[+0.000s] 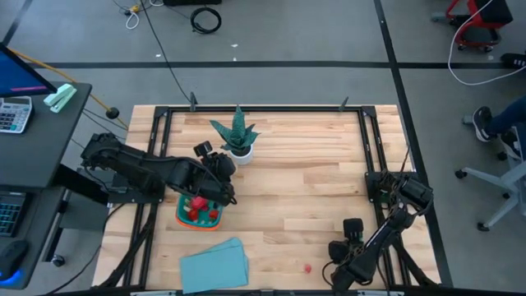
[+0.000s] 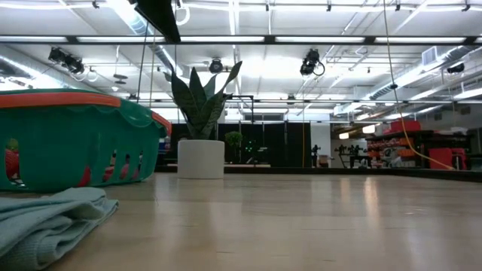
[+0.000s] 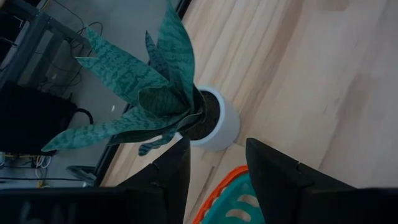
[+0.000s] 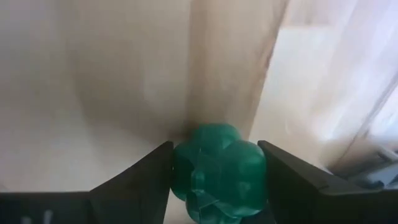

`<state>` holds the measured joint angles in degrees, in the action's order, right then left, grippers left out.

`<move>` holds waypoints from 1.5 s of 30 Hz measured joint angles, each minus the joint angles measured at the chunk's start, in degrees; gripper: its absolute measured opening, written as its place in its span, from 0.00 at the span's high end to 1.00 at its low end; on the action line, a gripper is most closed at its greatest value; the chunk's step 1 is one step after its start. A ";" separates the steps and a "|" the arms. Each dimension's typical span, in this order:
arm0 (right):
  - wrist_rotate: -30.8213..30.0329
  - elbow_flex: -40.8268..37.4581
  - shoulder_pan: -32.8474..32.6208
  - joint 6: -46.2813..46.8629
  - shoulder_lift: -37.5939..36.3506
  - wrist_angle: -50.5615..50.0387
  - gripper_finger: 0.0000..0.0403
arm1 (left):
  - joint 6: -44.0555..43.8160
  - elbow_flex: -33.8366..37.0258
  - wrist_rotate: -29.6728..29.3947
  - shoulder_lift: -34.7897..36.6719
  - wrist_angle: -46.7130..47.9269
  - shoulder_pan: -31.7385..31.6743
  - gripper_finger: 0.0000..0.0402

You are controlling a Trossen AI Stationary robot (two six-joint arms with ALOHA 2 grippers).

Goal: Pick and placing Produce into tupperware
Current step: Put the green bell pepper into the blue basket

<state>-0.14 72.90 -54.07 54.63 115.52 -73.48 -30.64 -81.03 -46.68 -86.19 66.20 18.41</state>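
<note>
Green and bumpy, a little toy piece (image 4: 219, 169) sits squeezed between the right gripper's (image 4: 217, 177) two dark fingers, down by the wood at the near right corner of the table (image 1: 312, 205). No words or labels show on anything here.

The teal tupperware (image 1: 200, 213) has an orange rim, rounded corners and slots in its wall. It lies on the left side of the table, its long side running front to back. Some red pieces (image 1: 197, 207) already sit inside it. One small red piece (image 1: 307, 267) lies alone on the wood near the front edge.

The left gripper (image 3: 214, 165) hangs over the back edge of the tupperware, fingers apart and holding nothing.

A spiky plant in a smooth white pot (image 1: 238, 141) stands just behind the tupperware. A soft light-blue cloth (image 1: 215, 265) lies in front.
</note>
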 joint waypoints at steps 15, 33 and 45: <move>-34.20 9.49 10.04 2.32 -0.04 15.46 0.45 | 12.18 0.00 -4.82 0.04 -2.08 -10.41 0.60; -38.83 8.99 35.22 -25.26 2.46 89.67 0.45 | 25.49 -34.13 -5.46 0.44 -2.35 -25.55 0.60; -15.76 15.26 46.79 -32.11 14.42 105.69 0.44 | 25.44 -38.56 -5.30 0.18 1.86 -26.94 0.60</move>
<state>-15.90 88.16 -7.28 22.52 129.94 32.21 -5.19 -119.59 -51.98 -86.01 68.07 -8.54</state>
